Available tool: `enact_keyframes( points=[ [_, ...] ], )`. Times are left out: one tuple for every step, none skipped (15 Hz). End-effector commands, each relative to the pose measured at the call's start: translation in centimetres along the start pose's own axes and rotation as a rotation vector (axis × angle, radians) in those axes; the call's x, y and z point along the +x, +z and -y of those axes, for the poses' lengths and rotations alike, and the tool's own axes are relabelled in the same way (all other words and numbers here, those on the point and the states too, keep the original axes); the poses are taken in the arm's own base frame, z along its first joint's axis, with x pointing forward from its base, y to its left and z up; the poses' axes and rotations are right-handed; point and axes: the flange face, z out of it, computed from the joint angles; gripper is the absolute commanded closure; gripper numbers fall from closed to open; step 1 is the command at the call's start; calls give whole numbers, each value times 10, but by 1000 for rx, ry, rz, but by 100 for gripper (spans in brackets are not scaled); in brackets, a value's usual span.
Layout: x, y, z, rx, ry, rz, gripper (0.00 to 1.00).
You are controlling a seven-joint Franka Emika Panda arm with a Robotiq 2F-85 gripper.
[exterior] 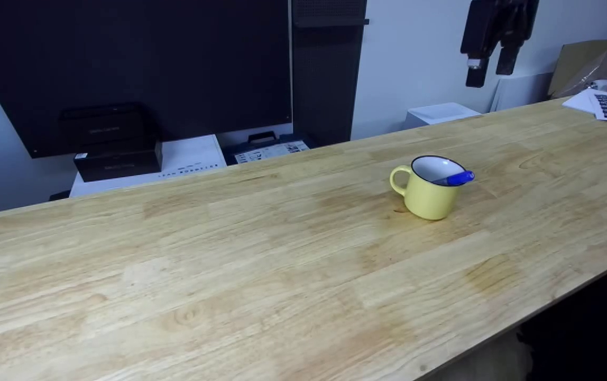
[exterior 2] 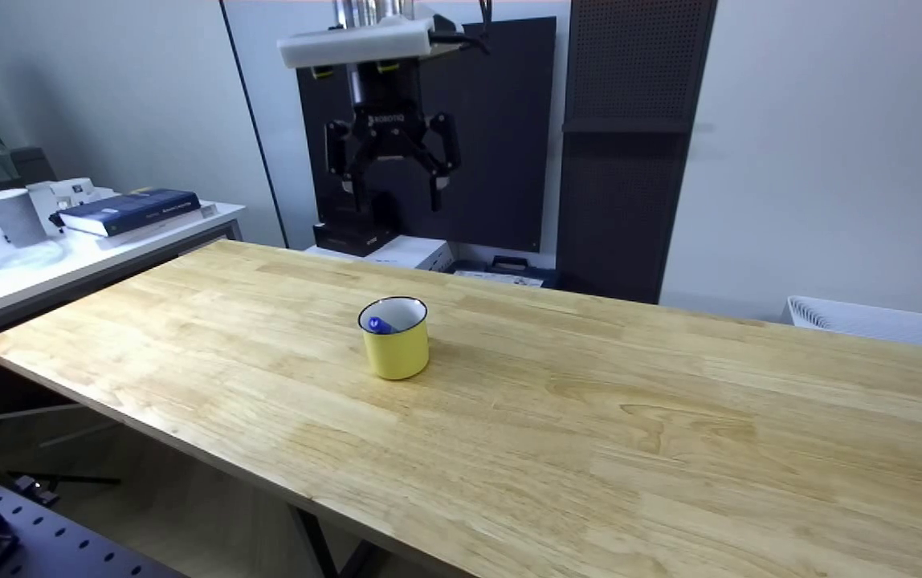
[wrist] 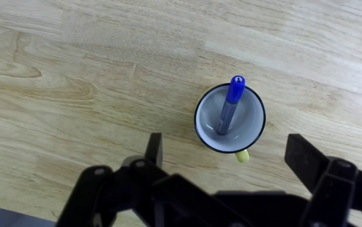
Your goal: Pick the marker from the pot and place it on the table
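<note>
Well above the level of the mug (exterior: 430, 200), the fingers (wrist: 305, 160) are spread wide, holding nothing. Inside the mug leans the marker (wrist: 230, 106), its blue cap (wrist: 236, 90) poking past the rim on the side opposite the handle (wrist: 242, 156). Under the mug stretches the wooden bench (exterior: 187, 275). Well apart from the mug, past the bench's edge, a black box (exterior: 118, 161) sits on a white box (exterior: 190, 151), with a large black panel (exterior: 134, 63) behind them.
</note>
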Motion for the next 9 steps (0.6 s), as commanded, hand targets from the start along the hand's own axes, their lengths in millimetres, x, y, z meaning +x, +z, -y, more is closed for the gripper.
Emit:
enact_keyframes(
  points=[
    [2,1,2,0,-5,4,0],
    [3,0,2,0,-7,4,0],
    [3,-1,2,0,-8,4,0],
    [3,1,8,-20,-13,-15,0],
    [1,7,16,-44,-32,-34,0],
    [0,12,22,-56,-50,-47,0],
    [-1,20,29,-67,-52,-66,0],
    [-3,27,34,-71,-61,-81,0],
    [-5,35,40,-75,-71,-91,0]
  ],
)
